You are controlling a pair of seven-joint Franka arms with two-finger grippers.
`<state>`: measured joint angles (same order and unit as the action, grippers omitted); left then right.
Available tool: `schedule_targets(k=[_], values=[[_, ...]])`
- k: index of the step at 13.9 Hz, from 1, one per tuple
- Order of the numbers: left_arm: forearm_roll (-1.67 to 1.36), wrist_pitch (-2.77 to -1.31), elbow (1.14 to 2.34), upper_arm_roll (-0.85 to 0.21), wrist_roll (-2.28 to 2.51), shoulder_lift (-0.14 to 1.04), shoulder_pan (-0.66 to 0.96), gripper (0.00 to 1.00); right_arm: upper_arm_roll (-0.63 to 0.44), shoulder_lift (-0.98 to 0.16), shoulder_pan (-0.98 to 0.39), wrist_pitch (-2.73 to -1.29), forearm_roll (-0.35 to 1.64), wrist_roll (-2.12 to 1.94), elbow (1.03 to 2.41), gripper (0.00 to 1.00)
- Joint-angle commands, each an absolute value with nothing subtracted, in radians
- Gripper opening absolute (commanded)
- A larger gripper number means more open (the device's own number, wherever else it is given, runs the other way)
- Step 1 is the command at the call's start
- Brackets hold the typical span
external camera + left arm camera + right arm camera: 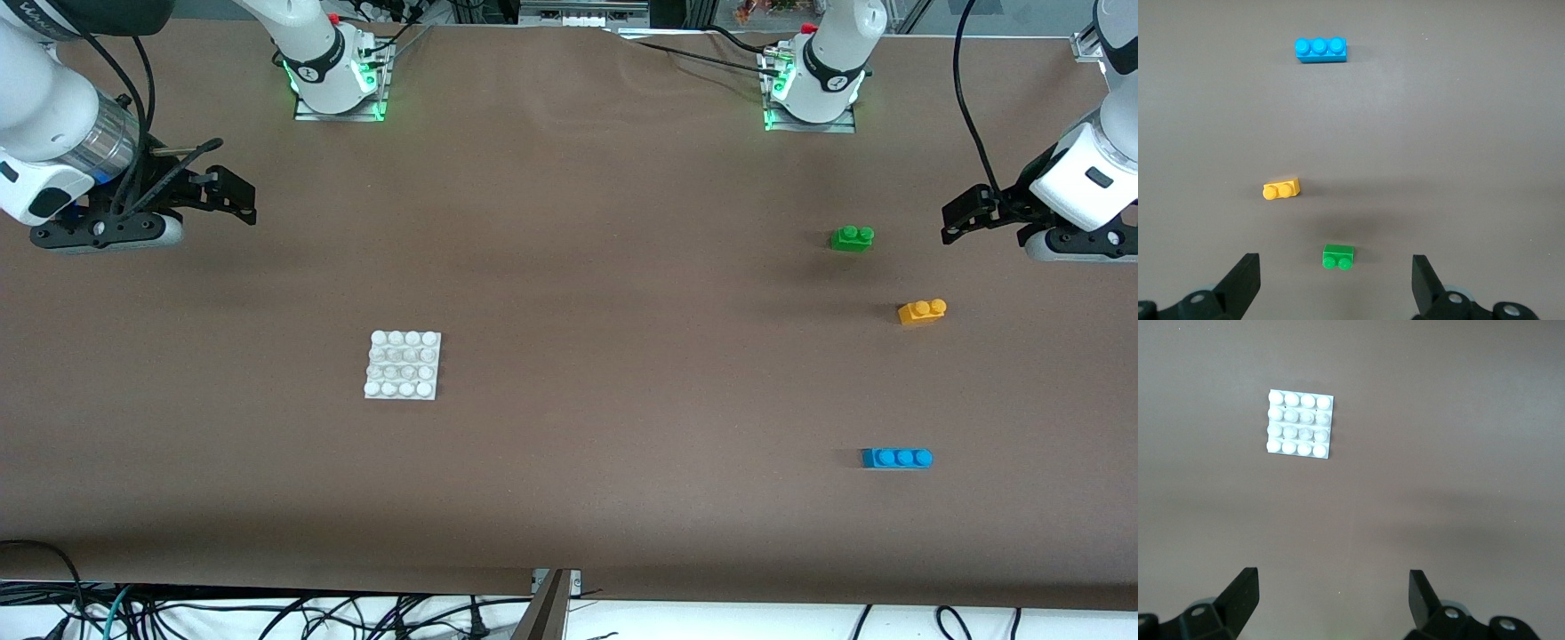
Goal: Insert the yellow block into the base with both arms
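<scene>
The yellow block (922, 311) (1281, 189) lies on the brown table toward the left arm's end, studs up, with nothing touching it. The white studded base (403, 364) (1301, 423) lies flat toward the right arm's end, its studs bare. My left gripper (969, 213) hangs open over the table at its own end, beside the green brick; its fingers (1241, 283) hold nothing. My right gripper (233, 194) hangs open over bare table at the right arm's end, apart from the base, and its fingers (1238, 597) are empty too.
A green two-stud brick (853, 237) (1338, 257) sits farther from the front camera than the yellow block. A blue three-stud brick (896, 458) (1321, 49) sits nearer to it. Both arm bases (333, 80) (813, 89) stand at the table's back edge.
</scene>
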<state>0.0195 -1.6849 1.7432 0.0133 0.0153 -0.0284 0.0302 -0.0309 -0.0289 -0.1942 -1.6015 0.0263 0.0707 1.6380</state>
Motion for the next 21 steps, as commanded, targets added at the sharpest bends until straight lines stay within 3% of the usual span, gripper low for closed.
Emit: schedule_targets(k=[1,21], values=[[-0.006,-1.660,1.707,0.012,-0.012,-0.012,0.028,1.00,-0.021,0.014,-0.186,-1.608,0.026,0.052,1.667,0.99],[-0.005,-1.661,1.707,0.011,-0.014,-0.012,0.034,1.00,-0.005,0.020,-0.186,-1.615,0.026,0.054,1.678,0.99]])
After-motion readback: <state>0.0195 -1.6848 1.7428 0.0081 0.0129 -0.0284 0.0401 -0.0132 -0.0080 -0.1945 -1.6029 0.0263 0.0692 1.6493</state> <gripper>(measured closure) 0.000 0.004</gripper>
